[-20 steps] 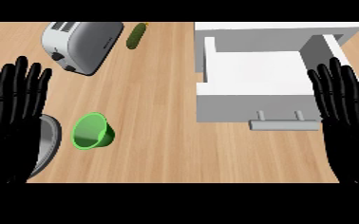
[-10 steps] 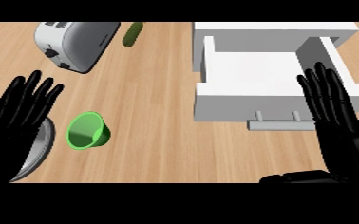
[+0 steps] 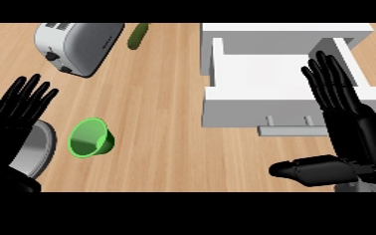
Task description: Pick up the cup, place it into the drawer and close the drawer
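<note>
The green cup (image 3: pixel 90 138) stands upright on the wooden desk (image 3: pixel 161 104), just right of the left hand (image 3: pixel 22 110) and not touching it. That hand's fingers are straight and spread, holding nothing. The right hand (image 3: pixel 346 122) is well apart from the cup, over the right side of the open white drawer (image 3: pixel 257 74), fingers straight and thumb out. There is one cup, one drawer, one toaster (image 3: pixel 77 45), one cucumber (image 3: pixel 137 35) and one grey dish (image 3: pixel 37 149).
</note>
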`<state>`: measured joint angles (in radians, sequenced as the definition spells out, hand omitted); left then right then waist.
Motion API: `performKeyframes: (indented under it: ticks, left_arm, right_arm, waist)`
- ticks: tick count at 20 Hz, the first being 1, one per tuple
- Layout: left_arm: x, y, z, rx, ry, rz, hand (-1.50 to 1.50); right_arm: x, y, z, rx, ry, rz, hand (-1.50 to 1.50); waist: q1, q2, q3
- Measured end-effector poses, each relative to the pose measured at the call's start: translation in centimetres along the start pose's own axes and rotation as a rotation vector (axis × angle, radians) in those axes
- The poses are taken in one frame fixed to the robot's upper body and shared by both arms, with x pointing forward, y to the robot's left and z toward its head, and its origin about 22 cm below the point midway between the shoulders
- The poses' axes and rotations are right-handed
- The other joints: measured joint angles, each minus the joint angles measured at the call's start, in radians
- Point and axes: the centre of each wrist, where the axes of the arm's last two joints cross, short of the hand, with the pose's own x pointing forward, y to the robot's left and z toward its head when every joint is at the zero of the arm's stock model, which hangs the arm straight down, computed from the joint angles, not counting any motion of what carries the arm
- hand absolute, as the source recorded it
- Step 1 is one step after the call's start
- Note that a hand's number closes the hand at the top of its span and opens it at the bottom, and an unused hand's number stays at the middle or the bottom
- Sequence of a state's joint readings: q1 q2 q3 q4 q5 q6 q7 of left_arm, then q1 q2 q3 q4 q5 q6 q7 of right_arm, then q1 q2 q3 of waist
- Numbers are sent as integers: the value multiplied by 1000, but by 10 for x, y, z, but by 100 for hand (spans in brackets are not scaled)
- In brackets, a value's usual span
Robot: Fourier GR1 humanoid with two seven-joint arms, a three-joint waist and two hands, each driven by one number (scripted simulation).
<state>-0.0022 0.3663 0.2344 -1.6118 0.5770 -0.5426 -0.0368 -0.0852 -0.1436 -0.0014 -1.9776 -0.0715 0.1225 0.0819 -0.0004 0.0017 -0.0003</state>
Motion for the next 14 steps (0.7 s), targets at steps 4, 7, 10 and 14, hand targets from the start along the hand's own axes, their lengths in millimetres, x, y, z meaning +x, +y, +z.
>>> performKeyframes:
  ticks: [4,7,10,14]
  left_arm:
    - [-23,7,-2,13,48,-17,-150]
    - [-38,22,9,27,80,-29,-150]
    - [-55,26,11,52,103,-45,-150]
    - [-82,40,19,78,140,-59,-150]
  right_arm:
    - [-7,-3,-14,3,-13,7,-150]
    - [-3,-6,-21,4,-21,9,-150]
    - [-2,-3,-23,2,-26,11,-150]
    - [3,-12,-25,0,-38,18,-150]
  waist:
    - [0,0,0]
    - [0,0,0]
    - [-1,-1,0]
    - [-5,0,0]
